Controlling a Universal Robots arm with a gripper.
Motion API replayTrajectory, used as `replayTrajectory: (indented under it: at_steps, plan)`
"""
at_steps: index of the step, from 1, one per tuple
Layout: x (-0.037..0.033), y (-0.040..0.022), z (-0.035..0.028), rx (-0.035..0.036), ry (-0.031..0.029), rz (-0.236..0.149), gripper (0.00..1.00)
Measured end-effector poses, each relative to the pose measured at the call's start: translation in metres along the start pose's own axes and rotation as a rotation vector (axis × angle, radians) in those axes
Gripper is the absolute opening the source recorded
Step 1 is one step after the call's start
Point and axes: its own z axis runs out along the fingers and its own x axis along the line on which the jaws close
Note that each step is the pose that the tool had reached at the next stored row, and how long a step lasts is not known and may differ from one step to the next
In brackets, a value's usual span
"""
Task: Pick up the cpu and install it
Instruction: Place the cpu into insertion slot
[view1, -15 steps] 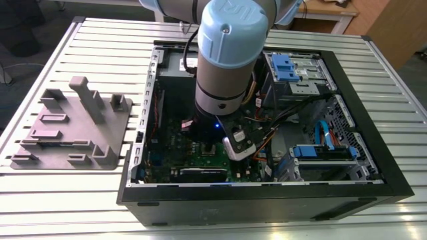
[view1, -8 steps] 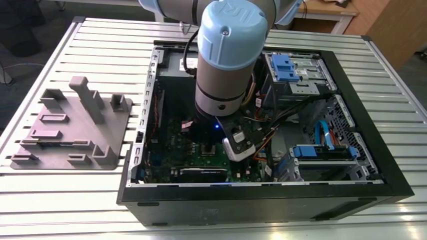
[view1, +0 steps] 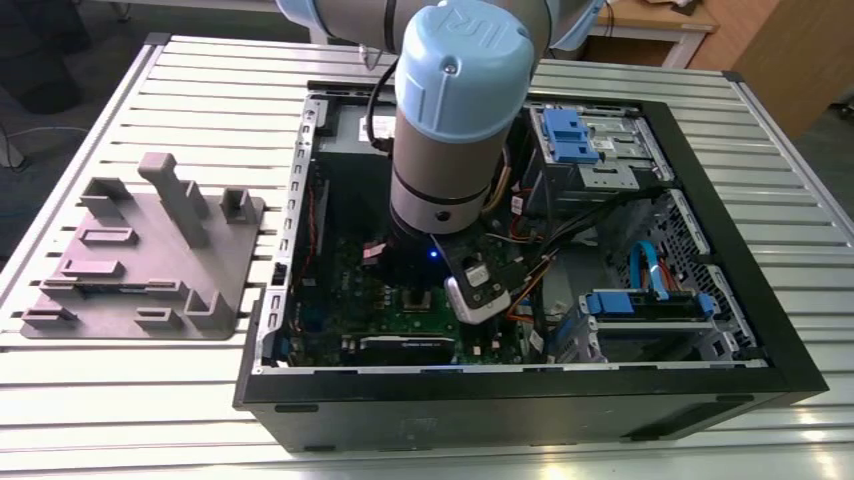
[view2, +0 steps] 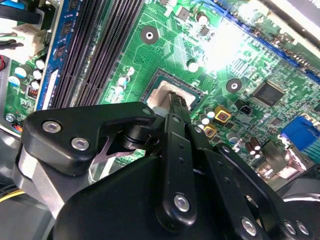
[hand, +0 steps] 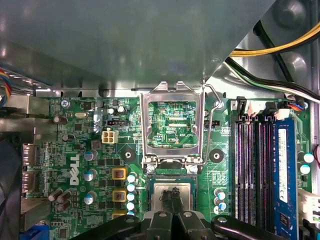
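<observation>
The exterior view looks steeply down from well above, taking in the slatted table, the whole open computer case and the arm reaching into it. The first wrist view sits close over the motherboard and looks along the fingers, with the socket under their tips and the raised socket frame just beyond them. The second wrist view rides nearer still, behind the gripper, slanting past the fingers; both wrist views share that socket and the memory slots beside the fingers.
</observation>
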Motion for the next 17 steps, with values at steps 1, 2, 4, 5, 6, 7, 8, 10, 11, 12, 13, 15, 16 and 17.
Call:
replayTrajectory:
  at_steps: [1, 2, 4, 5, 6, 7, 8, 10, 11, 12, 13, 15, 16, 17]
  plan:
    - [0.0000, 0.0000, 0.0002, -0.0001, 0.0000, 0.000, 0.11]
    - [0.0000, 0.0000, 0.0008, -0.0001, 0.0000, 0.000, 0.11]
    - [0.0000, -0.0001, 0.0013, 0.0006, 0.0002, 0.000, 0.11]
    - [0.0000, -0.0001, 0.0012, 0.0007, 0.0002, 0.000, 0.11]
    - [0.0000, -0.0001, 0.0013, 0.0006, 0.0001, 0.000, 0.11]
    - [0.0000, -0.0001, 0.0014, 0.0004, 0.0001, 0.000, 0.11]
    - [0.0000, -0.0001, 0.0015, 0.0004, 0.0000, 0.000, 0.11]
    - [0.0000, -0.0001, 0.0015, 0.0003, 0.0000, 0.000, 0.11]
    - [-0.0001, -0.0001, 0.0015, 0.0003, 0.0000, 0.000, 0.11]
    - [-0.0001, -0.0001, 0.0015, 0.0003, 0.0000, 0.000, 0.11]
    - [0.0000, -0.0001, 0.0015, 0.0002, 0.0000, 0.000, 0.11]
    - [-0.0001, 0.0001, 0.0004, -0.0008, -0.0005, 0.000, 0.11]
    - [0.0000, 0.0002, -0.0011, -0.0007, -0.0003, 0.000, 0.11]
    - [0.0001, 0.0002, -0.0032, -0.0001, -0.0001, 0.000, 0.11]
